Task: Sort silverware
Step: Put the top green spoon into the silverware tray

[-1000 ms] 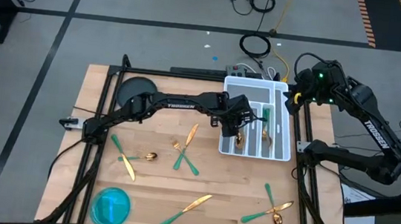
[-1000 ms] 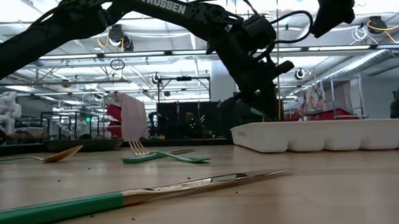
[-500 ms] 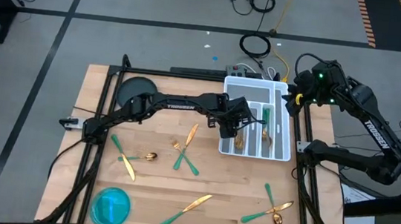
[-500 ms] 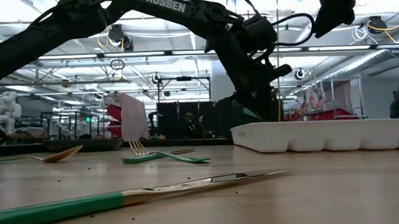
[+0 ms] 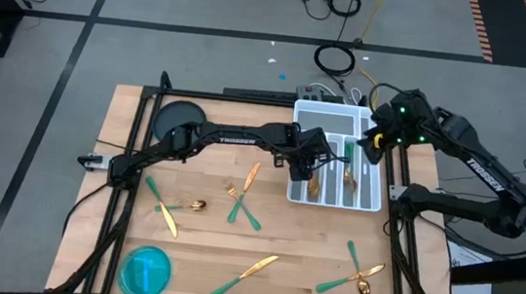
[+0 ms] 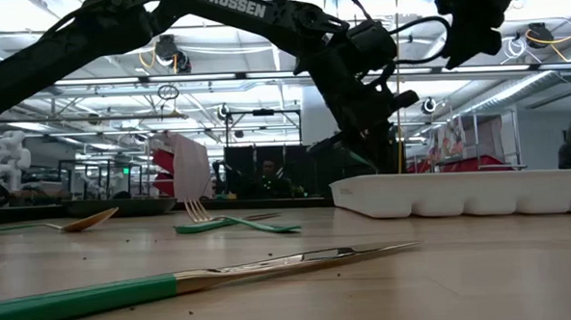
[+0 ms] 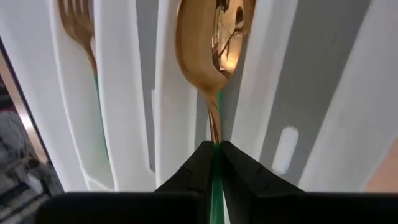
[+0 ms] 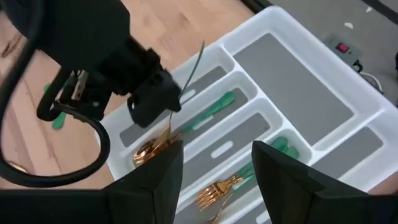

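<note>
My left gripper (image 5: pixel 312 158) is shut on a spoon (image 5: pixel 315 181) with a gold bowl and a slim green handle, over the left part of the white compartmented tray (image 5: pixel 367 199). In the low view this gripper (image 6: pixel 373 127) hangs just behind the tray's end wall (image 6: pixel 461 196). My right gripper (image 5: pixel 372 144) hovers open above the tray's right side, touching nothing. A fork (image 7: pixel 78 28) and other green-handled pieces (image 8: pixel 214 104) lie in the tray's slots. Several more pieces of silverware lie flat on the wooden table, among them a knife (image 5: pixel 244 274). My left gripper pinches the spoon's green handle (image 7: pixel 216 177) between its two fingers, close to the gold neck. The fingers come from above, slanting down into the tray. The spoon is tilted: its gold bowl (image 8: pixel 149 149) is low in a long slot and its handle end (image 8: pixel 198 59) rises above the fingers.
On the table lie a knife (image 5: pixel 251 175), a fork (image 5: pixel 236 204), a spoon (image 5: pixel 185 204) crossing another green handle (image 5: pixel 160 205), and a crossed spoon and knife (image 5: pixel 357 277). A blue round bowl (image 5: pixel 146 272) stands at the near left corner. A black frame (image 5: pixel 130 182) borders the table.
My right gripper has moved from beyond the tray's far right corner toward the near edge and the left, and now hovers over the tray's right side. My left gripper has stayed over the tray's left slots, shut on the spoon.
</note>
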Controlling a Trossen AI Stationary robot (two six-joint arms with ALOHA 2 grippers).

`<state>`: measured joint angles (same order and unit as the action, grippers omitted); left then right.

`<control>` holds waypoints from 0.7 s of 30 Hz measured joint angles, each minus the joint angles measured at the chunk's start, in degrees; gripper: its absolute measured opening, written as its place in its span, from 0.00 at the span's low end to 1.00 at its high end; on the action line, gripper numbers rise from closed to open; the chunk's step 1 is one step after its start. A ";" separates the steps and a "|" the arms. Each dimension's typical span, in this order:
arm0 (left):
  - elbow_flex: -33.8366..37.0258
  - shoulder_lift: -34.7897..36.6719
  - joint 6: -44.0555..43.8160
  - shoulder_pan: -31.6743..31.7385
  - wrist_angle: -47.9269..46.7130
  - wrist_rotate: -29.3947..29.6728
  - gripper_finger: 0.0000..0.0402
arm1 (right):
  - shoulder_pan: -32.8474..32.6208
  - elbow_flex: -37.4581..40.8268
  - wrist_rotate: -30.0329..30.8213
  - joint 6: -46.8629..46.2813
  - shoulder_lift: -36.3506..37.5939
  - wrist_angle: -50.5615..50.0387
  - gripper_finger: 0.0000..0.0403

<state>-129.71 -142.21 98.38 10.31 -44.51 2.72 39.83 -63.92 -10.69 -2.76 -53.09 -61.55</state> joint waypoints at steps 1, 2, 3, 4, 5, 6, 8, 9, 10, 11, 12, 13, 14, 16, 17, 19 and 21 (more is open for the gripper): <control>0.00 0.00 -0.44 0.00 0.29 0.69 0.07 | -0.15 0.60 0.03 0.01 0.06 0.26 0.46; 0.00 0.00 -0.52 0.00 0.28 1.25 0.07 | -0.21 1.02 0.03 0.07 0.06 0.39 0.46; 0.00 0.00 -0.56 0.02 0.18 1.65 0.07 | -0.24 1.27 0.01 0.24 0.04 0.48 0.47; 0.00 0.00 -0.54 0.02 0.28 1.88 0.07 | -0.24 1.31 0.03 0.30 0.03 0.49 0.47; 0.00 0.00 -0.48 -0.02 0.28 1.88 0.07 | -0.24 1.31 0.02 0.33 0.03 0.63 0.47; 0.00 0.00 -0.43 -0.06 0.30 1.85 0.07 | -0.24 1.31 0.02 0.31 0.09 0.90 0.48; 0.02 0.00 -0.06 -0.13 0.63 0.48 0.07 | -0.20 1.31 0.02 0.26 0.54 1.50 0.48; 0.02 0.00 -0.11 -0.15 0.65 -0.63 0.07 | -0.19 1.31 0.02 0.30 0.89 1.74 0.48; 0.02 0.00 -0.18 -0.19 0.79 -1.48 0.07 | -0.19 1.31 0.03 0.31 1.24 1.89 0.48; 0.02 0.00 -0.84 -0.24 1.05 -1.89 0.07 | -0.19 1.31 0.02 0.31 1.62 1.93 0.48; 0.02 0.00 -2.55 -0.33 1.23 -1.94 0.07 | -0.19 1.31 0.02 0.31 1.96 1.91 0.48; 0.02 0.00 -4.65 -0.40 1.36 -1.87 0.07 | -0.19 1.31 0.04 0.33 2.25 1.91 0.48; 0.02 0.00 -6.99 -0.46 1.86 -1.57 0.07 | -0.19 1.31 0.04 0.33 2.62 1.91 0.48; 0.02 0.00 -10.75 -0.65 3.68 -0.87 0.07 | -0.19 1.31 0.05 0.33 3.28 1.93 0.48; 0.02 0.00 -12.27 -0.72 4.18 -0.85 0.07 | -0.19 1.31 0.06 0.33 3.61 1.93 0.48; 0.02 0.00 -14.10 -0.90 4.79 -0.81 0.07 | -0.19 1.31 0.06 0.29 4.03 1.94 0.48; 0.02 0.00 -15.32 -1.03 5.12 -0.65 0.07 | -0.19 1.31 0.06 0.15 4.30 2.00 0.48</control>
<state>-129.69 -142.21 83.07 9.28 -39.39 2.07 39.64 -62.61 -10.63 -2.62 -48.79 -59.55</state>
